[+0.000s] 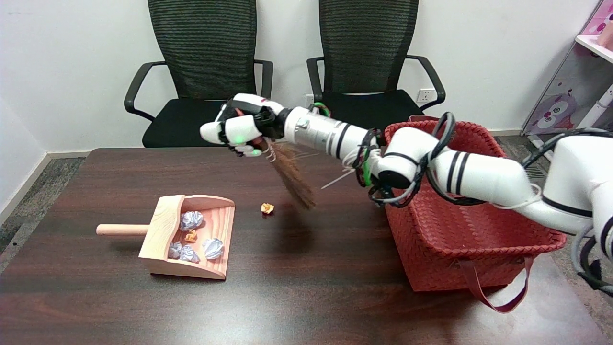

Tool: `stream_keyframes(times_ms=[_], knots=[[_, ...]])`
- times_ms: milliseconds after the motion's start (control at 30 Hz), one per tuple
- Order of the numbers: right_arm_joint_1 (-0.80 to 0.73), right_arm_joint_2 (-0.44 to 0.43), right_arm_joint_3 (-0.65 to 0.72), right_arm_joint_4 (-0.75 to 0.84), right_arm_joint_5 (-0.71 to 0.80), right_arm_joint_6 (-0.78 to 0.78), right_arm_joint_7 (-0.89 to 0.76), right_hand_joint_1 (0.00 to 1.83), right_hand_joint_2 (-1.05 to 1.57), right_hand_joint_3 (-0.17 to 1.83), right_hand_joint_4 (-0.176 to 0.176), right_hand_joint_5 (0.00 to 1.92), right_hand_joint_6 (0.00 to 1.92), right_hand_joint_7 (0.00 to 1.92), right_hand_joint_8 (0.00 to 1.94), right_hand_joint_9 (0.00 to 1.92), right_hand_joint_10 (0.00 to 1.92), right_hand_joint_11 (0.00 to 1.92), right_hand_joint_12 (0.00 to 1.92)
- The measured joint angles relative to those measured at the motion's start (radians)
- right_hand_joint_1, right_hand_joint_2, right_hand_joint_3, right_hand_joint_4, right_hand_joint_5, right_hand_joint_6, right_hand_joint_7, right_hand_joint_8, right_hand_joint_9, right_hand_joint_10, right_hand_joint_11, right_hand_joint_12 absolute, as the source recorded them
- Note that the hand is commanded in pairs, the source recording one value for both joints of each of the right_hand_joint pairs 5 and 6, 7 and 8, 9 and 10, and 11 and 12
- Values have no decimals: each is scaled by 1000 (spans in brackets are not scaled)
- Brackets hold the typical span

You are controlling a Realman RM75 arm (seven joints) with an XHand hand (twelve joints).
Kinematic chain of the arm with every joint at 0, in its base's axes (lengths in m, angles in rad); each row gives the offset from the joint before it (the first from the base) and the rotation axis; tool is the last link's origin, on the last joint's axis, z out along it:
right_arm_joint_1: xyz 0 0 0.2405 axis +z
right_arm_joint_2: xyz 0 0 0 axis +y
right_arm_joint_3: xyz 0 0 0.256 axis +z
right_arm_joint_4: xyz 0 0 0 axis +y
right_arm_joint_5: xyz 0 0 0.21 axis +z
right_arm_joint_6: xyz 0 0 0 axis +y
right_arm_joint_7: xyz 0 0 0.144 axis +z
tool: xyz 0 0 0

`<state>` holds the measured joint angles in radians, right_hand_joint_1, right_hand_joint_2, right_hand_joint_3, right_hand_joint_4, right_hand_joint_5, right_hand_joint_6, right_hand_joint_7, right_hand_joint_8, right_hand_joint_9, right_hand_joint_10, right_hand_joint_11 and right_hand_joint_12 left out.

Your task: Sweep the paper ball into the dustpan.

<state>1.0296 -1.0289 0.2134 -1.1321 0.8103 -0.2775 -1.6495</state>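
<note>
Now right hand (238, 130) fingers are gripping broom (293, 179); paper ball (267, 208) lying approx 9 o'clock of bristles, dustpan (191, 235) beyond.

Bright, even overhead light, soft glare on the dark table (335, 287), sharp focus, faint shadows.

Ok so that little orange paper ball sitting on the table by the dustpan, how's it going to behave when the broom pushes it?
The orange paper ball is tiny and crumpled, so it is probably very light and should skid or tumble at a soft brush. Its creased, uneven shape suggests it may hop off line rather than roll straight. The broom in the right robot hand has loose bristles that could flick it.
</note>
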Motion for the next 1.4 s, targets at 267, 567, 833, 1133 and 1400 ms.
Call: stream_keyframes(times_ms=[267, 567, 833, 1133, 1400], knots=[[-8, -70, -14, 30, -30, 13, 51, 916, 1571, 1075, -1, 1920, 1920, 1920, 1920, 1920, 1920, 1920, 1920], [-29, -122, -20, 47, -53, 28, 87, 915, 1571, 1076, -1, 1920, 1920, 1920, 1920, 1920, 1920, 1920, 1920], [-45, -143, 1, 58, -132, 38, 104, 916, 1571, 967, -1, 1920, 1920, 1920, 1920, 1920, 1920, 1920, 1920], [-52, -137, 45, 60, -214, 56, 112, 917, 1571, 895, -1, 1920, 1920, 1920, 1920, 1920, 1920, 1920, 1920], [-64, -123, 75, 77, -247, 61, 117, 917, 1571, 867, -1, 1920, 1920, 1920, 1920, 1920, 1920, 1920, 1920]])
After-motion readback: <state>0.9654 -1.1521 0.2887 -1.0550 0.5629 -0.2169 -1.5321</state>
